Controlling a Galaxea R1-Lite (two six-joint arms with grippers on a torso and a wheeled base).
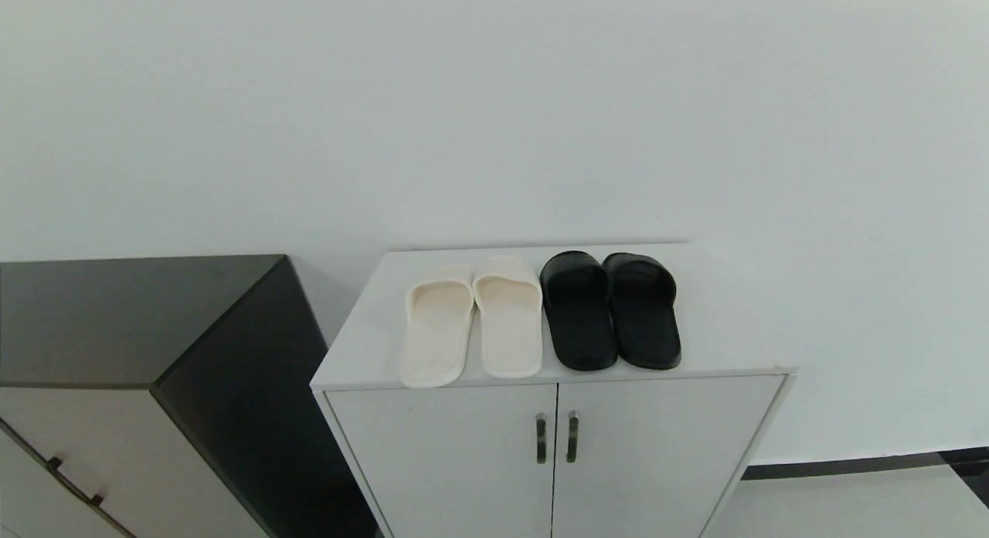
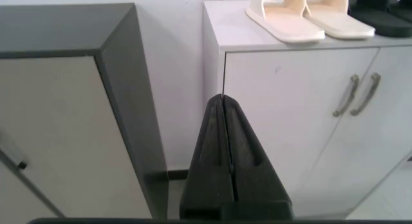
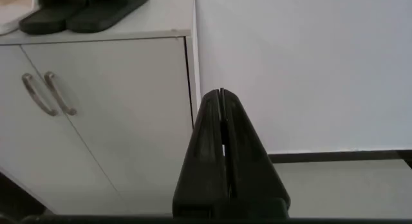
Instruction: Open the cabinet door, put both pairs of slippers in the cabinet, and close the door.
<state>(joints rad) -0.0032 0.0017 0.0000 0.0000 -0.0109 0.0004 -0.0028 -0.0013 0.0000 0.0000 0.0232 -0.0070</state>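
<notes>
Two pairs of slippers sit side by side on top of the white cabinet point(image 1: 718, 329), whose twin doors are shut. In my head view the cream pair point(image 1: 471, 321) lies to the left and the black pair point(image 1: 610, 310) to the right. The inner slippers touch, toes point toward the wall point(image 1: 494, 97) and heels rest at the front edge. Both pairs are smooth, moulded slides with broad bands over the toes. The cabinet is matt and flat-panelled, with two slim metal bar handles point(image 1: 541, 437) upright at the seam between the doors. A dark-topped cabinet point(image 1: 116, 314) stands just beside it on the left.

My left wrist view adds the white cabinet's side panel and the gap between the two units. There the cream pair sits higher than my left gripper point(image 2: 223, 102), whose black, wedge-shaped fingers are pressed together. My right wrist view takes in the right door point(image 3: 129, 121), the black heels, the pale floor point(image 3: 347, 185) and a dark skirting strip point(image 3: 341, 156). My right gripper point(image 3: 221, 95) is likewise closed, low near the cabinet's right corner. Both grippers hang below the slippers and apart from the doors.
</notes>
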